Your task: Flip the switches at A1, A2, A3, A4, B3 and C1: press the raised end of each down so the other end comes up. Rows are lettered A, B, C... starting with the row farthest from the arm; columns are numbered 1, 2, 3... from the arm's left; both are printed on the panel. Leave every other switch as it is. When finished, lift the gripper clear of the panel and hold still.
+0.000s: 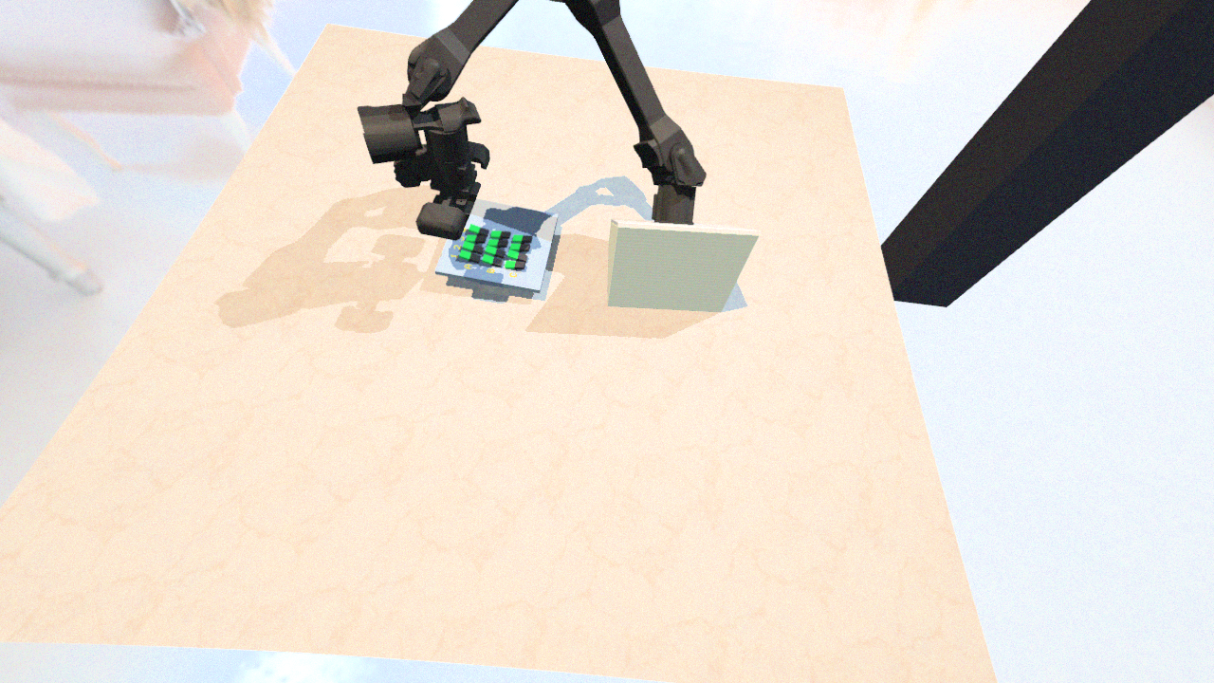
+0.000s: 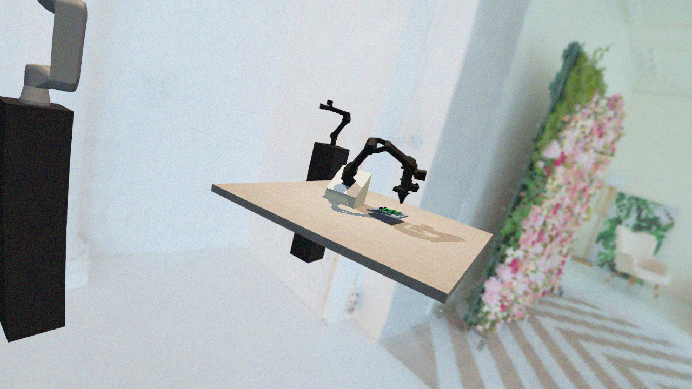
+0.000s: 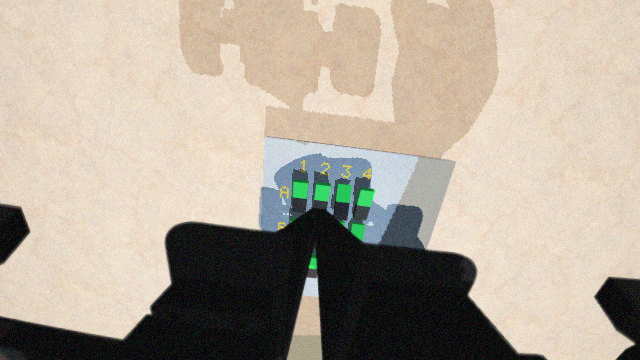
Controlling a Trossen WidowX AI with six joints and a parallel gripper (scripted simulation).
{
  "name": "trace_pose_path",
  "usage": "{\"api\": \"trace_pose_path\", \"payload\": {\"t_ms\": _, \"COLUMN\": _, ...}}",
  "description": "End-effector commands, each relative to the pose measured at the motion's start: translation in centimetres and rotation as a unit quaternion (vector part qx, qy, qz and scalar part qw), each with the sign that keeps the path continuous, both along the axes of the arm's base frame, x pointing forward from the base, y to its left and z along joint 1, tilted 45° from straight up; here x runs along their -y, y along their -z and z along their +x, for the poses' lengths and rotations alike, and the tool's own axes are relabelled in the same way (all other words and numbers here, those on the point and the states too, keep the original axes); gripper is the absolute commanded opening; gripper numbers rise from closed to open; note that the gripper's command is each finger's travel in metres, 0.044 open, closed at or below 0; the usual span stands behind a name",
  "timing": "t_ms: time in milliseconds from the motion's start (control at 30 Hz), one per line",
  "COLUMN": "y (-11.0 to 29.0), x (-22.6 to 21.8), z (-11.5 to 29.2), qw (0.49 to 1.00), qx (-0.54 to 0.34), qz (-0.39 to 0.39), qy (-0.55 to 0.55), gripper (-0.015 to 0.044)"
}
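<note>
The pale blue switch panel [image 1: 541,273] [image 3: 392,156] lies flat on the table. In the wrist view the green and black switches A1 [image 3: 300,190], A2 [image 3: 322,192], A3 [image 3: 343,193] and A4 [image 3: 365,198] show in full, with part of B4 [image 3: 357,231]. My fingers hide most of rows B and C, including B3 and C1. I cannot tell surely which end of each switch is raised. My gripper [image 2: 401,200] [image 3: 317,215] is shut and empty, pointing down. It hangs clear above the panel, and its tips appear just below A2 in the wrist view.
A pale wedge-shaped block [image 1: 679,267] [image 2: 344,199] stands on the table [image 1: 509,467] [image 2: 290,203] beside my arm's base. A dark post [image 1: 976,187] rises past the table's right side in the top view. Another arm stands on a black pedestal [image 2: 326,162] behind the table.
</note>
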State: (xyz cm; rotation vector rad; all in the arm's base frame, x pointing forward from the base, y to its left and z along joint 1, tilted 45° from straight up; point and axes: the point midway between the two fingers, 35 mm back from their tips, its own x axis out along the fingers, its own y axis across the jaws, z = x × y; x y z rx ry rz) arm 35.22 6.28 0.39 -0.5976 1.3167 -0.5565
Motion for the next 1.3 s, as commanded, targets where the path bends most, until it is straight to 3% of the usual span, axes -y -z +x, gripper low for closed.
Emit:
{"api": "trace_pose_path", "payload": {"t_ms": 0, "y": 1.6, "x": 2.0, "z": 0.3, "qw": 1.000, "qx": -0.011, "qz": -0.006, "qy": 0.008, "gripper": 0.0000}}
{"api": "trace_pose_path", "payload": {"t_ms": 1267, "y": 3.3, "x": 3.7, "z": 0.7, "qw": 1.000, "qx": -0.011, "qz": -0.006, "qy": 0.008, "gripper": 0.0000}}
